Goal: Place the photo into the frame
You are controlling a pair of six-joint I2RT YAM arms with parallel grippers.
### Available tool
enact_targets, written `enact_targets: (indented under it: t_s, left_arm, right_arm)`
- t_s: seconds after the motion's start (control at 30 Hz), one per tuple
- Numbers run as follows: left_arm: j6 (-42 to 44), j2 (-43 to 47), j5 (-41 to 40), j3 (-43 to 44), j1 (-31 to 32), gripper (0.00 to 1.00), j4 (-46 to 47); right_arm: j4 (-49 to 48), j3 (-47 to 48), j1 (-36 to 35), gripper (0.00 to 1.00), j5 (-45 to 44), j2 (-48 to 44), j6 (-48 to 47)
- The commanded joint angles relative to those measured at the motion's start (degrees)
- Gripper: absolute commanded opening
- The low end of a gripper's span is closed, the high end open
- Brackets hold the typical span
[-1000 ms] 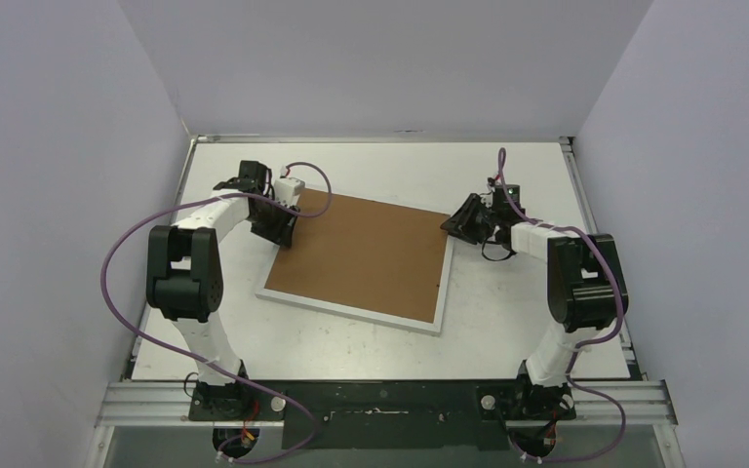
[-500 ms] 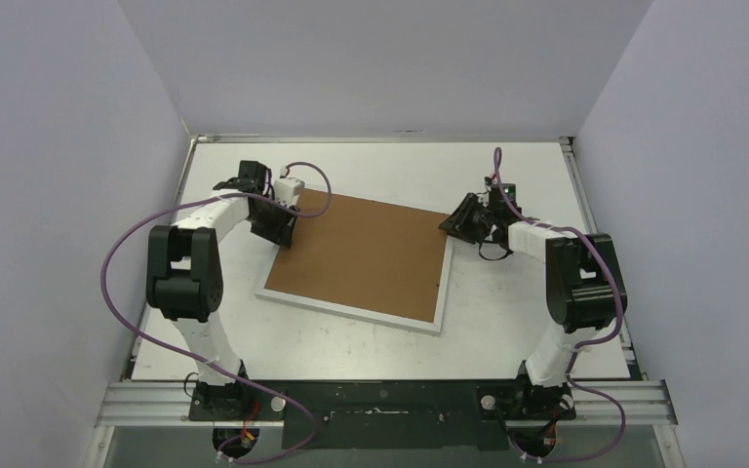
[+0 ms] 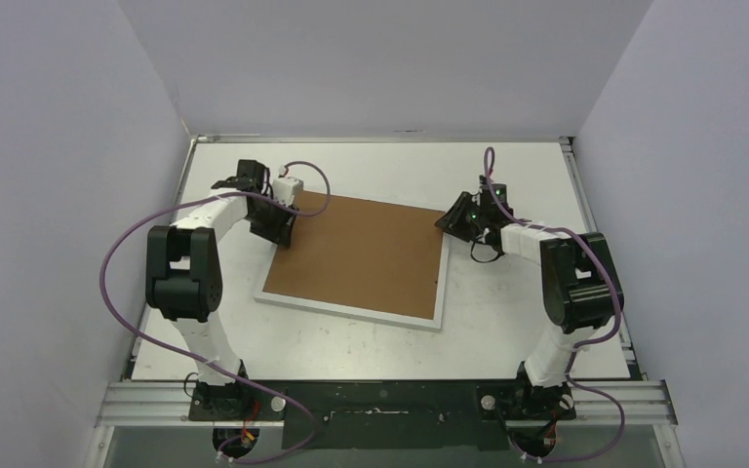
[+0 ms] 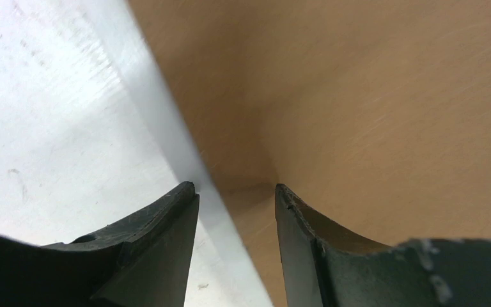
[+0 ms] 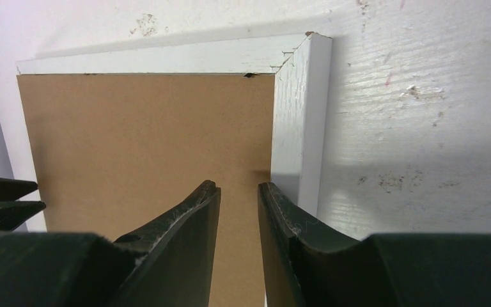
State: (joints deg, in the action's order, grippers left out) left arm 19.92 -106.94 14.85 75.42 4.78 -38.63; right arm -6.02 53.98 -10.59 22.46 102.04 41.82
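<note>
Frame (image 3: 346, 307) face down mid-table (image 3: 507, 322), brown backing board (image 3: 361, 253) seated in it; photo not visible. Over 1 s it slid slightly left as right gripper (image 5: 238, 187), fingers barely parted, neared its far-right corner. Left gripper (image 4: 235, 187), parted, straddles the left rail; likely squaring-up

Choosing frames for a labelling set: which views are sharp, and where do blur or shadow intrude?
Top external: evenly lit, sharp, only soft shadows on the table. Left wrist: soft focus, the backing board and frame edge smeared, a shadow ahead of the left end effector. Right wrist: frame corner crisp, a shadow band across the table.
</note>
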Motion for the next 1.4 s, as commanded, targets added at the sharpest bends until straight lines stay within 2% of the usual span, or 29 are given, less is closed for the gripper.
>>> enact_targets:
  t_s: [0.0,0.13,0.47,0.7,1.1,1.23,1.37]
  left_arm:
    - [0.00,-0.82,4.82,2.34,0.93,0.45,0.67]
    - [0.16,-0.73,4.92,2.35,0.99,0.45,0.66]
    - [0.43,-0.99,5.19,1.70,0.94,0.45,1.00]
    - [0.83,-0.67,5.54,1.28,0.77,0.45,1.04]
    - [1.35,0.08,6.01,1.42,-0.12,0.45,0.09]
    - [0.72,1.67,8.06,4.84,-1.79,0.49,-2.77]
    - [0.07,3.05,9.79,8.16,-3.81,0.60,-5.09]
  right_arm:
    - [2.14,-2.56,-3.50,0.30,1.91,4.41,1.56]
    - [1.91,-2.00,-4.64,0.30,1.21,5.73,1.99]
    - [8.30,0.05,-6.89,0.30,-6.98,6.15,-2.00]
    - [2.91,-1.24,-7.47,0.30,-2.52,9.34,1.45]
    - [-5.55,-5.78,-7.95,0.29,1.39,6.69,5.39]
    - [-3.60,-5.40,-6.52,0.30,-0.09,4.11,4.76]
    - [-3.52,-5.31,-5.13,0.30,0.29,2.17,4.37]
